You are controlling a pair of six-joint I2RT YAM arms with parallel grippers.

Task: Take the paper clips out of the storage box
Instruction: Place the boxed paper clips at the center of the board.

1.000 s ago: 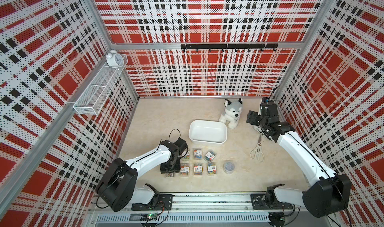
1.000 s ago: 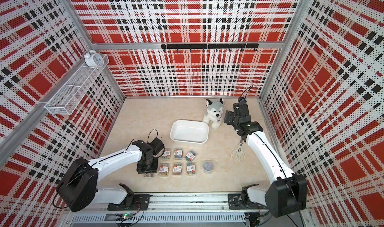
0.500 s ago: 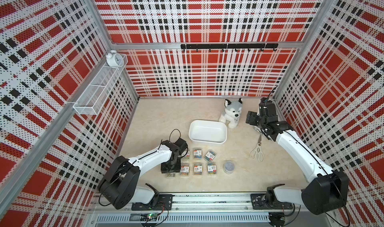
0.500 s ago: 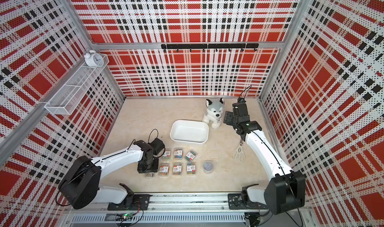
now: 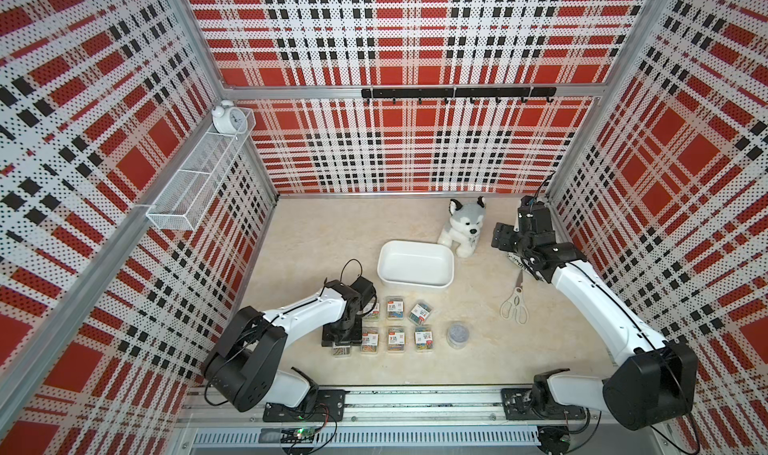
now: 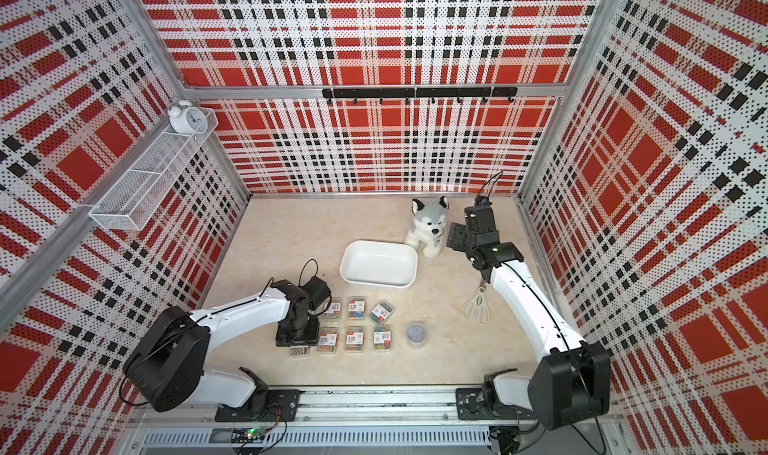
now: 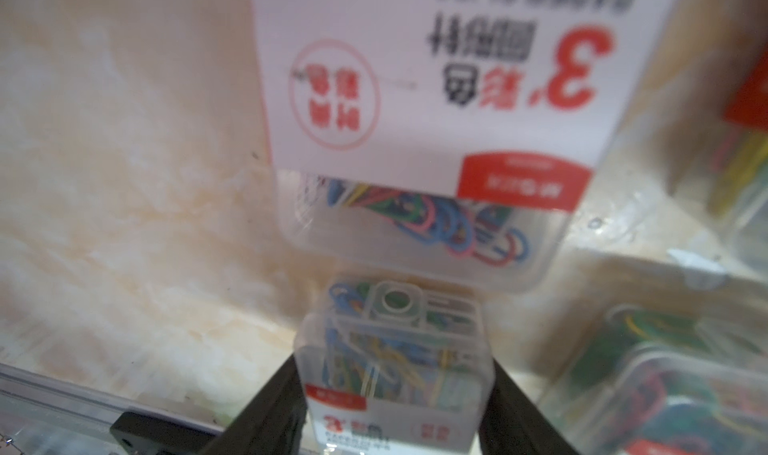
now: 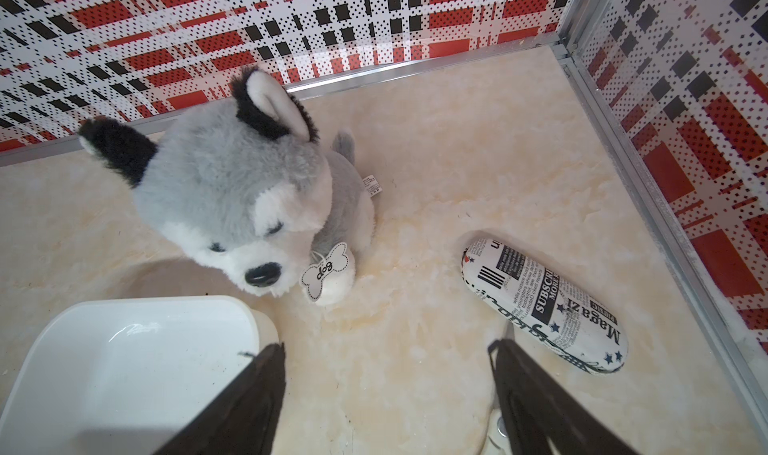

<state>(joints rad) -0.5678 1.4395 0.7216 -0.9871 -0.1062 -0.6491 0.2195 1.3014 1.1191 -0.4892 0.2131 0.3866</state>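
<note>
1. Walls (image 5: 415, 37): perforated panels in red, black and white plaid on three sides, with aluminium frame posts (image 5: 199, 49) at the corners.
2. Floor (image 5: 332, 232): beige, marbled.
3. Black hook rail (image 5: 457, 93) runs across the back wall.
4. White wire-mesh basket (image 5: 195, 182) hangs on a side wall; a white alarm clock (image 5: 227, 118) sits at its far end, probably inside.
5. Light is even, shadows soft.

- One clear rectangular case (image 7: 399, 374) of multicoloured paper clips sits between the fingers (image 7: 266, 399) of the left end effector (image 7: 392, 359). Whether it is gripped cannot be told.
- The other cases (image 5: 395, 339) lie flat on the bench (image 5: 332, 241), white-and-red labels up, in two rows just beside that end effector.
- The round clear tub (image 5: 458, 334) of grey contents stands upright past the rows' far end.
- The white storage box (image 5: 415, 283), shallow and round-cornered, sits open side up near the right end effector (image 8: 386, 345).
</note>
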